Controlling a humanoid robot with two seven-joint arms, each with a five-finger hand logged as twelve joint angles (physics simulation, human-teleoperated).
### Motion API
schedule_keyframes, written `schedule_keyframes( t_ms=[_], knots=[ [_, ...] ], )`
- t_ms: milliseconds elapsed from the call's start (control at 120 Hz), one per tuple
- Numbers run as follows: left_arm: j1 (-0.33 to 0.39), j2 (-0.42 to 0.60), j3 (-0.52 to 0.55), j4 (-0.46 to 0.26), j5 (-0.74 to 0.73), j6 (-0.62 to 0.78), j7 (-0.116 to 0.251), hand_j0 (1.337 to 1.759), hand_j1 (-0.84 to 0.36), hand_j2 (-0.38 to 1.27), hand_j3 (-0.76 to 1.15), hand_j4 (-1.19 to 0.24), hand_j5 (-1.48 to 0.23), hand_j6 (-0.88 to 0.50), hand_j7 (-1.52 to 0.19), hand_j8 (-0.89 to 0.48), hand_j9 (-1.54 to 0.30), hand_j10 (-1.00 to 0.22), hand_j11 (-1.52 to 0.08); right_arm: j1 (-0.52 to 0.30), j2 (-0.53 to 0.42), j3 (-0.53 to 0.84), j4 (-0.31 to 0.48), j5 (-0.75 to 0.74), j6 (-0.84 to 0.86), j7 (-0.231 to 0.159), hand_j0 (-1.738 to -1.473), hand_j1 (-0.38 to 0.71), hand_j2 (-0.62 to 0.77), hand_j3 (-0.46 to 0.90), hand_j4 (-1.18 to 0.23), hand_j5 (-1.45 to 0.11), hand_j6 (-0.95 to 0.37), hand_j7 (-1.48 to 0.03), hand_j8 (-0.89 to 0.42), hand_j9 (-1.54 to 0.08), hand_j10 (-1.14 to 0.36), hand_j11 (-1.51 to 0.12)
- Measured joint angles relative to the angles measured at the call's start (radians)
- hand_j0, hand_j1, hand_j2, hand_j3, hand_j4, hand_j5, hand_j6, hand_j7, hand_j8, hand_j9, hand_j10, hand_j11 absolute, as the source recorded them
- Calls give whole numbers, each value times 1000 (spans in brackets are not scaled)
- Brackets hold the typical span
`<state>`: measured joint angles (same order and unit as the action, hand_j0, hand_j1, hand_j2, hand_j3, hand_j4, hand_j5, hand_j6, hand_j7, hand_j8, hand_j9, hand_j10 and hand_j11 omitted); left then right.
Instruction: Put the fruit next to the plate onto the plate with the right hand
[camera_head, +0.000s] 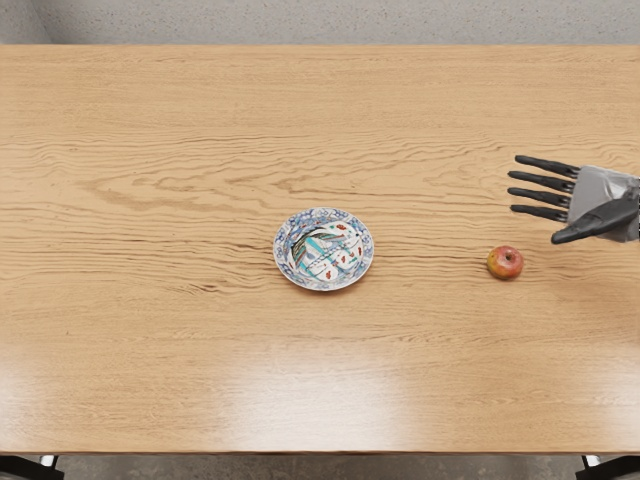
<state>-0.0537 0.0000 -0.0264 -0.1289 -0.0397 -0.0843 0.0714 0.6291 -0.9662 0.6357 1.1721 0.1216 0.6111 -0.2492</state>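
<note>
Reach step: my right robot hand (587, 203), empty and spread open, hovers near the small red-yellow apple (505, 262). Next, I judge: lower, grasp, carry to the round blue-patterned plate (323, 249).

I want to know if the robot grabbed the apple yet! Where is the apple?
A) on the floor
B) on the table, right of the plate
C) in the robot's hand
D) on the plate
B: the apple lies on the table, well to the right of the plate, and the open right hand is not touching it.
</note>
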Motion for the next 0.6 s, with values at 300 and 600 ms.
schedule_keyframes(
  t_ms=[300,600],
  knots=[
    [0,0,0,0,0,0,0,1658,73,46,0,-230,-299,-230,-299,-230,-299,-230,-299,14,-1,106,70,-143,0,3,-1658,-285,-9,0,-52,-70,-51,-71,-52,-70,-53,-71],
    [0,0,0,0,0,0,0,1658,73,46,0,-230,-299,-230,-299,-230,-299,-230,-299,-1,-113,198,391,-663,-7,3,-1658,-303,-6,0,-41,-52,-41,-52,-41,-52,-40,-52]
  ],
)
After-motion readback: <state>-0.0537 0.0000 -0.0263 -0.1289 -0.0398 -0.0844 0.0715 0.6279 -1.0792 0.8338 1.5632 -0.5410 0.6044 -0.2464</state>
